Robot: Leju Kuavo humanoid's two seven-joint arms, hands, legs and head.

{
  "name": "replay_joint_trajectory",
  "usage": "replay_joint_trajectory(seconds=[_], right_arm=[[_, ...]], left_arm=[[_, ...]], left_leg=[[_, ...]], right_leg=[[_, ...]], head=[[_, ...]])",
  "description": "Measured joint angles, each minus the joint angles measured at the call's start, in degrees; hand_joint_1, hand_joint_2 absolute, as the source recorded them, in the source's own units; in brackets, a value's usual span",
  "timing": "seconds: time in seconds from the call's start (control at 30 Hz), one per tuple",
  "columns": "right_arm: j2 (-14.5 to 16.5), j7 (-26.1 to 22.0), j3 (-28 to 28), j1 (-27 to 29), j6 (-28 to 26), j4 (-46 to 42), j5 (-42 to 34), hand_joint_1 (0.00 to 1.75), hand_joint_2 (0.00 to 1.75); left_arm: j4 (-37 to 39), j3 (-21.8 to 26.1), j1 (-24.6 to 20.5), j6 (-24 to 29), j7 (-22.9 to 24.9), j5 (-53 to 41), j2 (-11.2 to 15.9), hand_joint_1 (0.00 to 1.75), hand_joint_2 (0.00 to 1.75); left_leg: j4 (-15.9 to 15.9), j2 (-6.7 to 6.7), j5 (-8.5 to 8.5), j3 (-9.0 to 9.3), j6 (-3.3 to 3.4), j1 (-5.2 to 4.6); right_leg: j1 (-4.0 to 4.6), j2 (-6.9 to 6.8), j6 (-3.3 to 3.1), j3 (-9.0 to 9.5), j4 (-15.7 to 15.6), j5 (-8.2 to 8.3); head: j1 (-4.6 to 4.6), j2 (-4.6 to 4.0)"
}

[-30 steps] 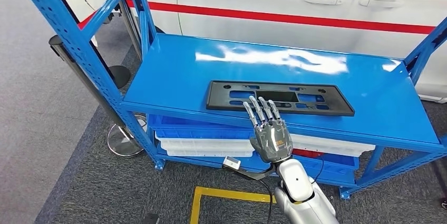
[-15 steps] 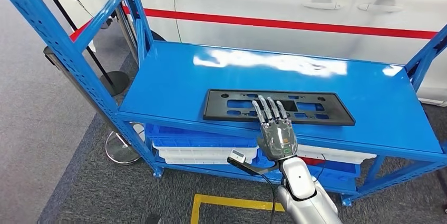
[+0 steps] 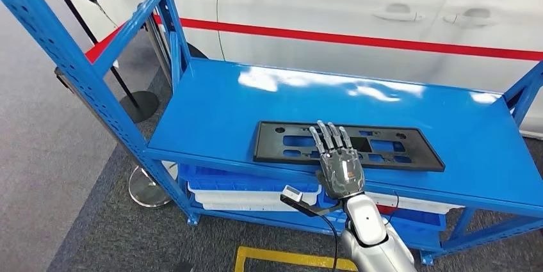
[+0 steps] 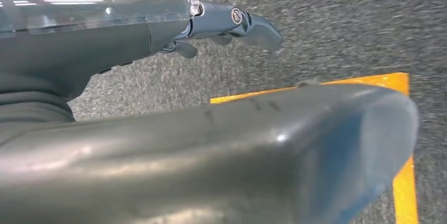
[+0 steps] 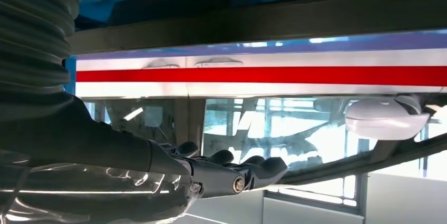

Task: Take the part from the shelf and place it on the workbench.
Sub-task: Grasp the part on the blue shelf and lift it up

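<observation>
A long black plastic part (image 3: 390,152) with several cut-outs lies flat near the front edge of the blue shelf (image 3: 218,109). My right hand (image 3: 338,168) reaches in from below the shelf's front edge. Its fingers (image 3: 330,136) are straight and spread, lying over the middle of the part and holding nothing. In the right wrist view the same hand (image 5: 216,176) stretches out flat toward the white car. My left hand (image 4: 132,45) hangs over grey carpet, its fingers (image 4: 250,23) loosely extended and its thumb (image 4: 253,150) large in the foreground, with nothing in it.
A white car (image 3: 358,9) behind a red barrier belt stands close behind the shelf. Blue uprights (image 3: 83,67) frame the left side. Blue and white bins (image 3: 243,185) sit on the lower level. A yellow floor line (image 3: 288,259) and a round stand base (image 3: 148,185) lie below.
The camera has shifted, so the whole scene sits differently. My right hand has moved only slightly, its fingers still lying across the part.
</observation>
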Motion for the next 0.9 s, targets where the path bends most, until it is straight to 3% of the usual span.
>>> replay_joint_trajectory(seconds=[0.13, 0.17, 0.23, 0.27, 0.3, 0.33, 0.4, 0.47, 0.53, 0.63, 0.7, 0.77, 0.8, 0.83, 0.9], right_arm=[[-0.08, 0.23, -0.28, 0.05, -0.01, 0.07, 0.22, 0.00, 1.75], [-0.07, 0.30, -0.33, 0.02, 0.02, 0.07, 0.34, 0.00, 1.75], [-0.08, 0.43, -0.53, 0.22, 0.18, 0.07, 0.63, 0.00, 1.75], [-0.08, 0.53, -0.62, 0.48, 0.36, 0.07, 0.80, 0.00, 1.75], [-0.08, 0.65, -0.71, 0.76, 0.62, 0.05, 1.00, 0.00, 1.75], [-0.08, 0.78, -0.80, 1.03, 0.90, 0.00, 1.23, 0.00, 1.75], [-0.08, 1.02, -1.01, 1.36, 1.38, -0.22, 1.69, 0.02, 1.75], [-0.09, 1.29, -1.22, 1.44, 1.89, -0.48, 2.15, 0.73, 1.75], [-0.10, 1.69, -1.41, 1.54, 2.81, -0.63, 2.55, 1.41, 1.75], [-0.11, 2.35, -1.80, 1.59, 4.60, -0.80, 2.85, 1.66, 1.75], [-0.14, 2.59, -2.18, 1.60, 5.39, -0.89, 2.78, 1.75, 1.75], [-0.19, 2.68, -2.46, 1.75, 6.06, -0.89, 2.53, 1.75, 1.75], [-0.22, 2.68, -2.56, 1.88, 6.49, -0.88, 2.32, 1.75, 1.75], [-0.25, 2.68, -2.63, 1.99, 6.91, -0.88, 2.06, 1.75, 1.75], [-0.27, 2.68, -2.70, 2.08, 7.57, -0.89, 1.52, 1.75, 1.75]], left_arm=[[0.00, -0.03, -0.01, -0.35, -0.39, -0.02, 0.04, 0.00, 0.00], [0.00, -0.03, -0.09, -0.40, -0.44, -0.02, 0.06, 0.00, 0.00], [0.00, -0.07, -0.17, -0.51, -0.49, -0.04, 0.06, 0.00, 0.00], [0.00, -0.11, -0.10, -0.52, -0.47, -0.06, 0.06, 0.00, 0.00], [0.01, -0.18, 0.01, -0.54, -0.44, -0.07, 0.06, 0.00, 0.00], [0.01, -0.29, 0.12, -0.55, -0.37, -0.09, 0.07, 0.00, 0.00], [0.03, -0.62, 0.22, -0.64, -0.19, -0.12, 0.12, 0.00, 0.00], [0.06, -0.91, 0.11, -0.90, -0.07, -0.12, 0.18, 0.00, 0.00], [0.09, -1.06, 0.04, -1.16, -0.08, -0.11, 0.19, 0.00, 0.00], [0.11, -1.22, 0.13, -1.23, -0.31, -0.08, 0.19, 0.00, 0.00], [0.11, -1.28, -0.01, -1.21, -0.57, -0.07, 0.19, 0.00, 0.00], [0.11, -1.34, -0.08, -1.20, -0.85, -0.07, 0.19, 0.00, 0.00], [0.11, -1.37, -0.03, -1.19, -0.93, -0.07, 0.19, 0.00, 0.00], [0.11, -1.39, 0.02, -1.16, -0.98, -0.08, 0.19, 0.00, 0.00], [0.11, -1.42, 0.05, -1.05, -0.98, -0.10, 0.19, 0.00, 0.00]], left_leg=[[2.65, 0.18, -1.27, 0.00, -1.26, -0.09], [5.22, 0.22, -2.61, -1.21, -1.42, -0.01], [12.41, 0.24, -5.78, -5.38, -1.76, 0.12], [15.30, 0.24, -6.73, -7.41, -1.89, 0.18], [16.45, 0.25, -6.55, -8.67, -1.96, 0.23], [15.44, 0.25, -5.07, -8.92, -2.03, 0.27], [8.23, 0.30, 0.42, -6.90, -1.90, 0.33], [2.17, 0.41, 3.22, -5.05, -1.48, 0.11], [0.93, 0.45, 3.16, -4.83, -0.79, -0.16], [0.26, 0.46, 3.79, -4.43, 0.28, 0.11], [-0.10, 0.50, 3.83, -4.17, 0.81, 0.30], [-0.11, 0.48, 3.63, -4.09, 1.03, 0.30], [-0.09, 0.45, 3.49, -3.99, 1.04, 0.30], [-0.08, 0.41, 3.33, -3.80, 0.98, 0.31], [-0.07, 0.33, 2.91, -3.17, 0.71, 0.32]], right_leg=[[-0.40, 0.09, -1.13, 1.81, -0.99, -0.11], [-0.50, 0.06, -1.35, 2.36, -1.12, -0.32], [-0.44, 0.01, -1.61, 2.90, -1.12, -0.87], [-0.41, 0.01, -1.62, 3.15, -1.10, -1.14], [-0.39, 0.05, -1.59, 3.46, -1.07, -1.40], [-0.38, 0.12, -1.53, 3.85, -1.04, -1.69], [-0.39, 0.23, -1.30, 4.80, -1.00, -2.45], [-0.32, 0.24, -0.85, 5.31, -0.91, -3.04], [-0.23, 0.21, -0.26, 5.29, -0.82, -3.38], [-0.26, 0.17, 0.59, 5.02, 0.22, -4.49], [-0.45, 0.17, 1.06, 2.47, 5.37, -7.28], [-0.63, 0.15, 1.40, -1.86, 12.96, -10.12], [-0.74, 0.15, 1.51, -3.36, 15.11, -10.23], [-0.83, 0.14, 1.55, -3.92, 15.25, -9.24], [-0.96, 0.10, 1.37, -1.78, 9.27, -4.62]], head=[[0.02, 0.01], [0.02, 0.01], [0.02, 0.01], [0.02, 0.01], [0.02, 0.01], [0.02, 0.01], [0.02, 0.01], [0.02, 0.00], [0.00, 0.00], [0.00, 0.01], [0.02, 0.01], [0.01, 0.01], [0.01, 0.01], [0.01, 0.01], [0.02, 0.01]])
